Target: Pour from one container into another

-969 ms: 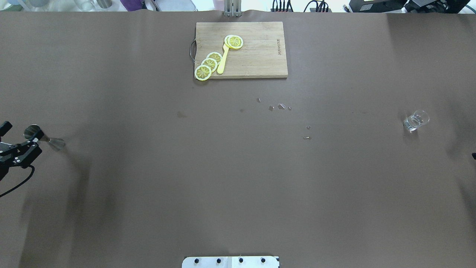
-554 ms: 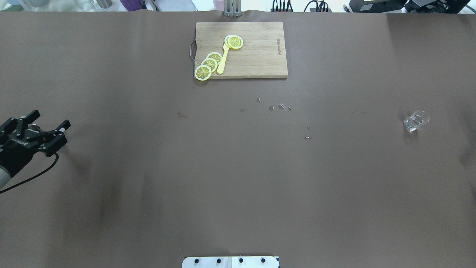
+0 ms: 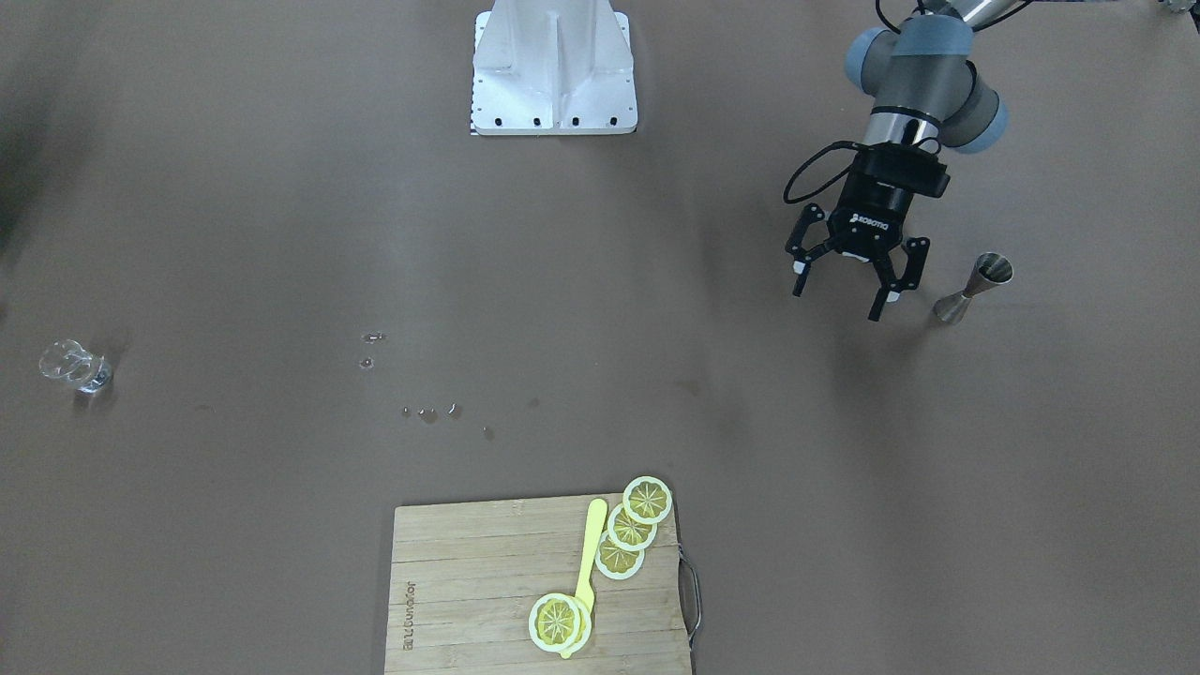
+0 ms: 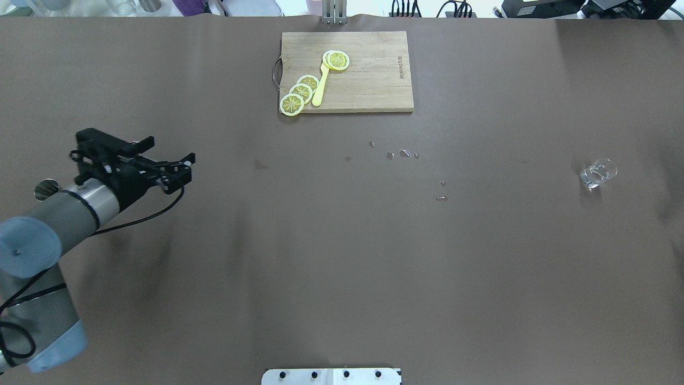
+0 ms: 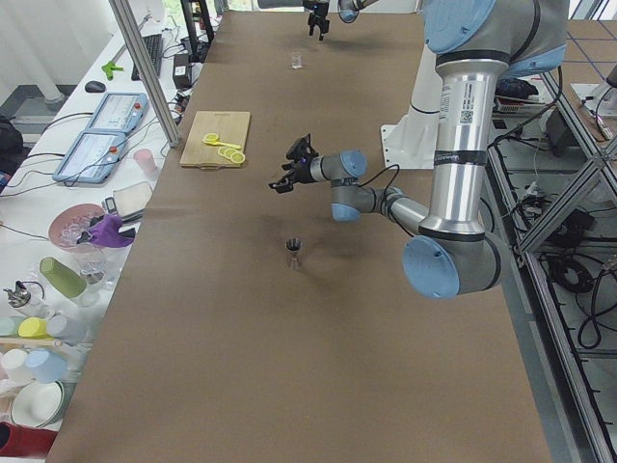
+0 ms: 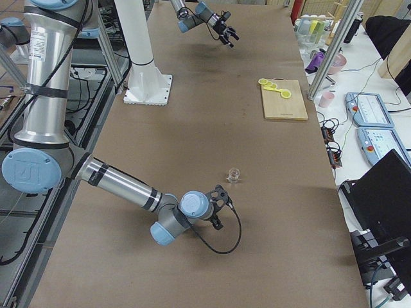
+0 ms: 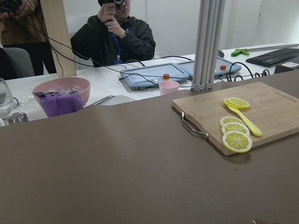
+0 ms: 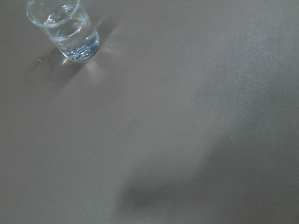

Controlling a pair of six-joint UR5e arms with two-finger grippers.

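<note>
The steel jigger (image 3: pixel 975 289) stands upright and alone near the table's left end; in the overhead view only its rim (image 4: pixel 46 189) shows behind my left arm. My left gripper (image 3: pixel 837 300) (image 4: pixel 171 149) hangs open and empty above the table, a little way off the jigger toward the table's middle. The clear glass (image 4: pixel 597 173) (image 3: pixel 73 367) with a little liquid stands near the right end and fills the top left of the right wrist view (image 8: pixel 65 28). My right gripper (image 6: pixel 218 199) shows only in the side views, close to the glass; it is open and empty.
A wooden cutting board (image 4: pixel 368 75) with lemon slices (image 4: pixel 301 92) and a yellow spoon lies at the far middle. Small wet drops (image 4: pixel 404 153) dot the brown table cover. The robot's white base plate (image 3: pixel 553 66) sits at the near edge.
My left arm has swung in from the table's left edge, away from the jigger toward the middle, gripper open. The jigger and the glass have stayed put.
</note>
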